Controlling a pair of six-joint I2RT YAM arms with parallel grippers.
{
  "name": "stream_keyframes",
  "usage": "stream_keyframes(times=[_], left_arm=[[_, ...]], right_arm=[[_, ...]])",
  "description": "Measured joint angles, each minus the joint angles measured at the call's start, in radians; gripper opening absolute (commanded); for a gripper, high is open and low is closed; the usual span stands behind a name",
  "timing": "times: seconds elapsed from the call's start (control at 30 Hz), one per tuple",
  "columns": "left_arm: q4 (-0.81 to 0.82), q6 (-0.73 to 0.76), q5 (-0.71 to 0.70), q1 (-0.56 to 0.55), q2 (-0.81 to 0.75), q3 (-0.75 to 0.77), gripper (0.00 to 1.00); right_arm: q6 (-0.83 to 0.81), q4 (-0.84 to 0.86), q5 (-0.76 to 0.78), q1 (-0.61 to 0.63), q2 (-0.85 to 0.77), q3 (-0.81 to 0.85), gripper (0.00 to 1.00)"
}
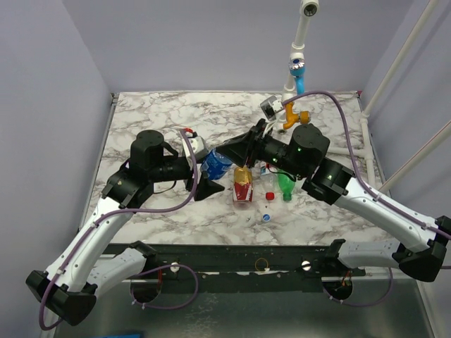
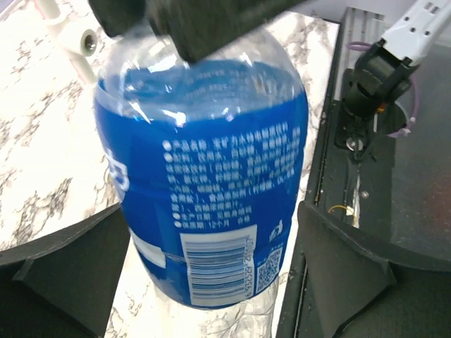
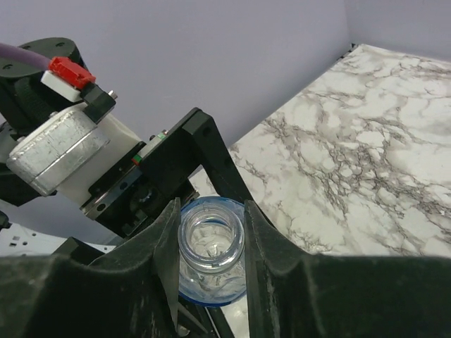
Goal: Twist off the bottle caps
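The clear bottle with the blue label (image 1: 216, 163) is held tilted above the table by my right gripper. My left gripper (image 1: 209, 171) is open around its body, and the label (image 2: 211, 204) fills the left wrist view between the black fingers (image 2: 345, 260). My right gripper (image 3: 210, 246) is closed around the bottle's neck (image 3: 209, 241). The mouth is open, with no cap on it. The amber bottle (image 1: 242, 184) and the green bottle (image 1: 285, 184) lie just below. A red cap (image 1: 269, 195) is on a clear bottle, and a bluish-white cap (image 1: 266, 217) lies loose on the marble.
Orange and blue pipe fittings (image 1: 297, 98) on a white pipe stand at the table's back right. The black rail (image 1: 232, 257) runs along the near edge. The lying bottles crowd the space under the right gripper (image 1: 239, 150).
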Motion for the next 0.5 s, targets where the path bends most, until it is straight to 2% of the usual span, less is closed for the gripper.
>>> stream_keyframes(times=[0.13, 0.3, 0.5], left_arm=[[-0.001, -0.026, -0.060, 0.000, -0.004, 0.000, 0.99], [-0.003, -0.056, -0.209, 0.000, -0.075, -0.026, 0.99], [-0.026, -0.067, -0.385, 0.000, -0.183, -0.034, 0.99]], right_arm=[[-0.041, -0.029, 0.030, 0.000, 0.027, 0.008, 0.10], [-0.140, -0.077, 0.109, 0.000, 0.098, 0.067, 0.10], [-0.297, -0.075, 0.211, -0.010, 0.260, 0.172, 0.09]])
